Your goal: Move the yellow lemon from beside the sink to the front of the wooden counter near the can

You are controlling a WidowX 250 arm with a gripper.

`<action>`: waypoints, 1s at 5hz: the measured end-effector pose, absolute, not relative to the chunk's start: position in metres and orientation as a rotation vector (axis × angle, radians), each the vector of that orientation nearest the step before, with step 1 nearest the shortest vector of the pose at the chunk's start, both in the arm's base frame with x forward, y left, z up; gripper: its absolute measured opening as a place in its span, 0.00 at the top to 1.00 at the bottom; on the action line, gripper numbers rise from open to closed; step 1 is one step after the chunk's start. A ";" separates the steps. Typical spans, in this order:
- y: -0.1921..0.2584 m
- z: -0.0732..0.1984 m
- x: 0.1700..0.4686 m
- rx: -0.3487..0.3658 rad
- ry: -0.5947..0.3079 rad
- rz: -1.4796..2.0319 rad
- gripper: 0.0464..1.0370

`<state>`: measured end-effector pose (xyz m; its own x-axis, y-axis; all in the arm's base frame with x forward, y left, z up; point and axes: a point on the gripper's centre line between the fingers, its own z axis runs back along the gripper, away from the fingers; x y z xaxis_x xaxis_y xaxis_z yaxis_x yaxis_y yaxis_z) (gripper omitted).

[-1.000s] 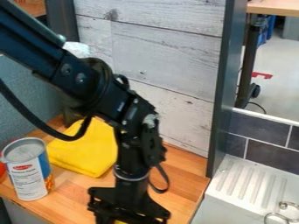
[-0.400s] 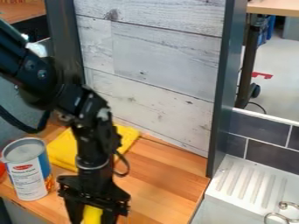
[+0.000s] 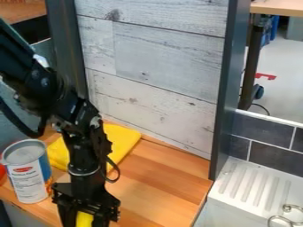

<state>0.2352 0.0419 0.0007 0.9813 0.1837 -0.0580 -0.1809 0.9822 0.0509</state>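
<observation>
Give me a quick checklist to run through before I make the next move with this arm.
1. Yellow item between the gripper's fingers: ok.
2. Yellow item off the counter: cannot tell, its lower end is past the bottom edge.
3. Can upright: ok.
4. Safe gap between gripper and can: not ok; they look very close from this angle, and the true gap is unclear.
5. Cloth lying on the counter, behind the arm: ok.
6. Wrist cable away from the can: ok, it loops out on the far side.
</observation>
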 end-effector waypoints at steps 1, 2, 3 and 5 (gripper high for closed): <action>0.044 -0.002 0.236 0.029 0.064 0.202 0.27; 0.044 -0.002 0.237 0.027 0.070 0.204 0.22; 0.046 0.001 0.239 0.028 0.084 0.212 0.03; 0.058 0.031 0.252 0.110 0.053 0.238 0.03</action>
<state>0.2522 0.0577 0.0313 0.9704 0.2383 -0.0391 -0.2326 0.9657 0.1154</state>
